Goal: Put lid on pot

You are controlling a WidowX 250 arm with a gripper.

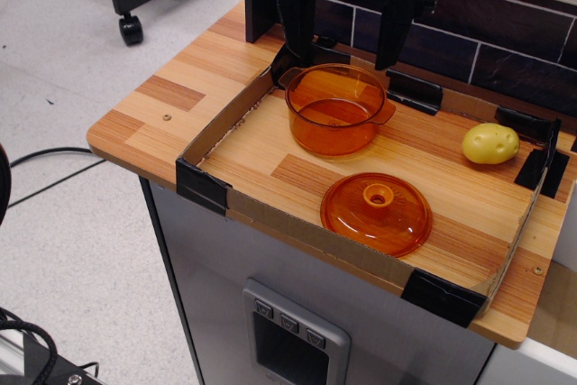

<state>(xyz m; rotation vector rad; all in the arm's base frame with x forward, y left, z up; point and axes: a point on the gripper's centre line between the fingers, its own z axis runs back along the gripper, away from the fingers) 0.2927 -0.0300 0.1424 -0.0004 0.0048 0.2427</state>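
The see-through orange pot stands upright and uncovered at the back left of the walled wooden area. The orange lid lies flat on the wood in front of the pot and slightly to its right, with its ring knob up, apart from the pot. My black gripper hangs just behind and above the pot's far rim. Its jaws stand wide apart and hold nothing. The lid is well in front of the gripper.
A yellow potato lies at the back right. A low cardboard wall with black taped corners rings the work area on the wooden counter. A dark tiled wall stands behind. The counter drops off at the front and left.
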